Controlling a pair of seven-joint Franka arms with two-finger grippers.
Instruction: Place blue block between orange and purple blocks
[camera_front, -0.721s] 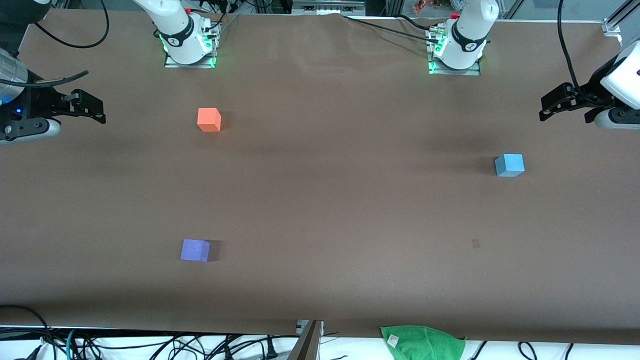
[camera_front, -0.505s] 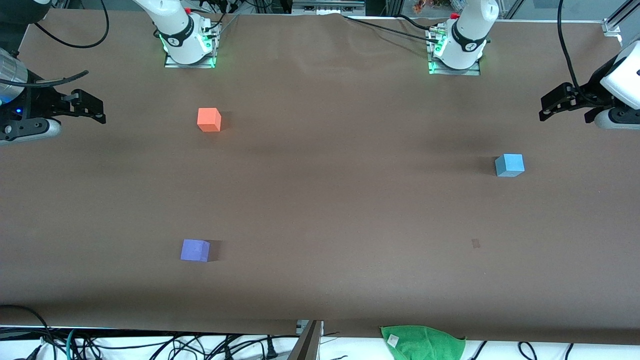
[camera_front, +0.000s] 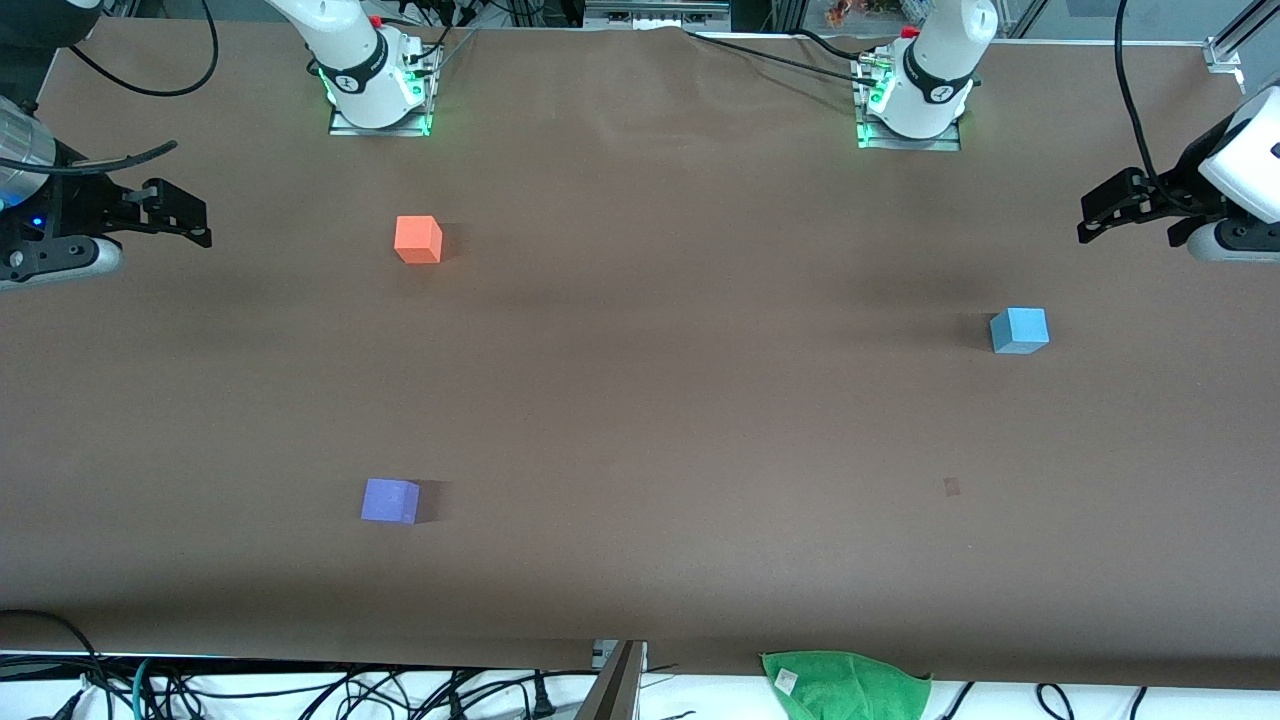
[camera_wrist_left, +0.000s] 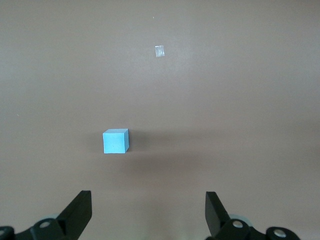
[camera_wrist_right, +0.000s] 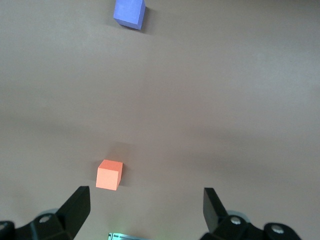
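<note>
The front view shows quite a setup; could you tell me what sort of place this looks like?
Most likely a robotics lab workbench. Two arm bases are bolted along a brown-covered table, loose cables hang at its edge, and three small foam-like cubes, such as the blue block, lie as test objects.

No lettering, brand, number or sign can be read in any view; a small white tag on the green cloth (camera_front: 845, 682) at the frame's lower edge is illegible.

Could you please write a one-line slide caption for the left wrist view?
Left end effector, open, hangs above the brown table, the blue block resting untouched ahead.
</note>
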